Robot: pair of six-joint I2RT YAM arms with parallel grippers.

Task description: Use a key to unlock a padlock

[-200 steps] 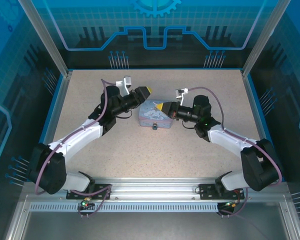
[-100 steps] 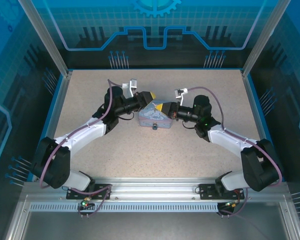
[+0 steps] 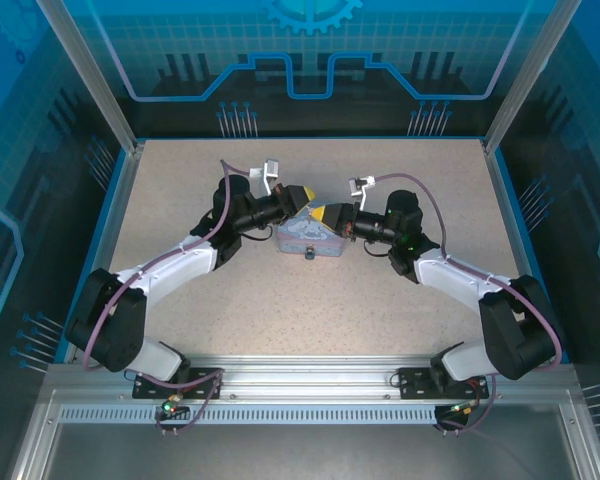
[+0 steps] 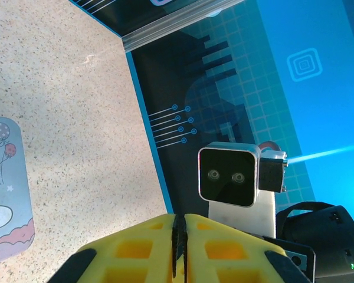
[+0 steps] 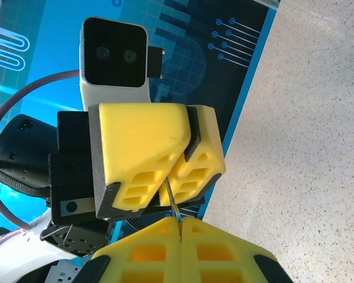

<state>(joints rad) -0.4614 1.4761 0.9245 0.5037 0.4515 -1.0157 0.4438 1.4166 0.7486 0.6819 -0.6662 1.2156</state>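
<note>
Both grippers meet tip to tip above the pale tin box (image 3: 306,238). In the right wrist view the key (image 5: 173,203), a thin metal sliver, runs from my right gripper (image 5: 181,224), shut on its lower end, up into the seam of my left gripper (image 5: 164,187), which is shut on the upper end. From above, the left gripper (image 3: 302,198) and right gripper (image 3: 324,212) almost touch. In the left wrist view the left gripper (image 4: 179,221) has its pads pressed together and the key is hidden. The padlock (image 3: 308,252), a tiny dark lock, sits at the tin's near edge.
The tin box's printed lid (image 4: 5,194) lies at the left edge of the left wrist view. The right arm's wrist camera (image 4: 229,177) faces my left fingers closely. Speckled table (image 3: 280,300) lies open in front of the tin, bounded by blue walls.
My left arm has swung right and slightly nearer, bringing its gripper up against the right gripper's tips over the tin. The right arm has held still.
</note>
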